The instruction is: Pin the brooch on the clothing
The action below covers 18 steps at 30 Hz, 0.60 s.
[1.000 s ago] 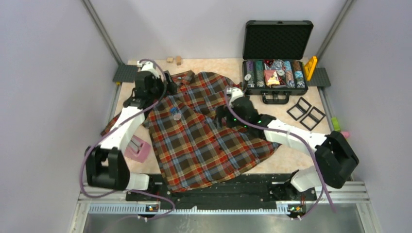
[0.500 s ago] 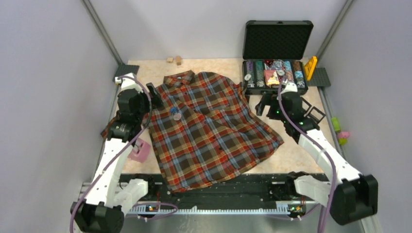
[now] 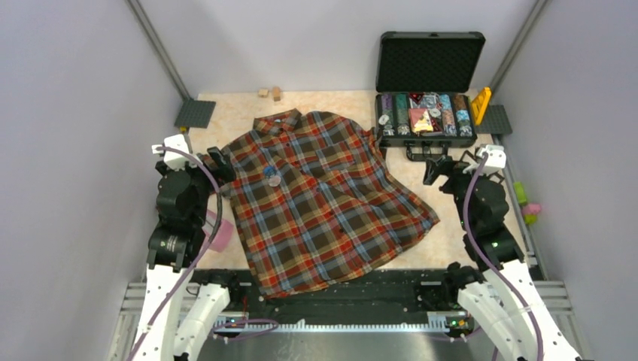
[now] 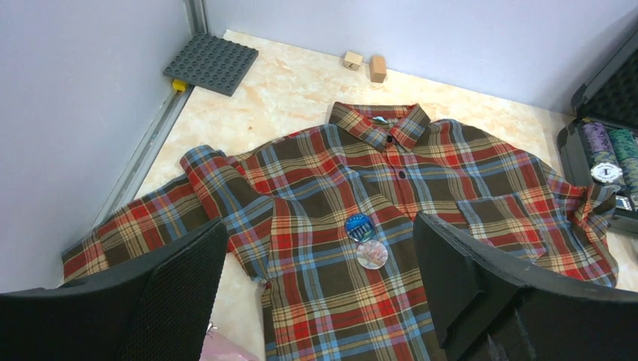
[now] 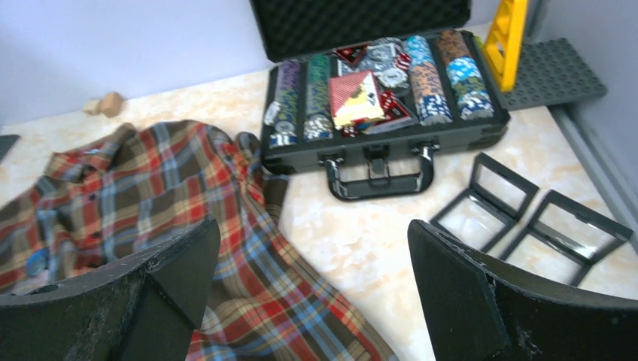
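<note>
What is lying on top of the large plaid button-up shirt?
Two small round brooches, one blue and one pale pink, sit on the chest of the plaid shirt, beside the buttons. Their pins are covered, so fastening cannot be seen.

We see soft, even light from overhead and only faint shadows; the right wrist view is blurred, the shirt (image 5: 150, 188) at nine o'clock smeared.

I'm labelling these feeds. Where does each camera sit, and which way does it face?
Top external: above and behind, looking down on the shirt; left arm, right arm show.
Left wrist: on left arm, facing the far wall over shirt, brooches; open fingers show.
Right wrist: on right arm, facing case, frames; open fingers show.
Shared: all see shirt, case.
</note>
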Motion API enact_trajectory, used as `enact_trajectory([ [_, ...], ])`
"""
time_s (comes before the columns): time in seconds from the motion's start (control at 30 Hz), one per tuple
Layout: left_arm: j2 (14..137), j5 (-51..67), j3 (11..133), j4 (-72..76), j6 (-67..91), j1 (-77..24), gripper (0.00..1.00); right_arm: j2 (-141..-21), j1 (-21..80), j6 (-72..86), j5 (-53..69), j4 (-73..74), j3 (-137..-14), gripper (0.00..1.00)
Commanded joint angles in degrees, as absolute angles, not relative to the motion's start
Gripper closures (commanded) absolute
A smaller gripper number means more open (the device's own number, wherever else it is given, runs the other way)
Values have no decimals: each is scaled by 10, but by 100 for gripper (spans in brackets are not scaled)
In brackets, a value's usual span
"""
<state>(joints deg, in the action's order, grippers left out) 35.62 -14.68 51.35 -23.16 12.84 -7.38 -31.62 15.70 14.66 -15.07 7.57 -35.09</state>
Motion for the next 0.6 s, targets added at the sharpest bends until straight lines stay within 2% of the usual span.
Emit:
enact_trajectory([
  [0.0, 341, -161, 496, -197, 117, -72, 3, -292, 154, 118, -192, 49, -328, 1],
  [0.57, 348, -144, 496, -201, 114, -72, 2, -296, 155, 114, -187, 48, -327, 1],
])
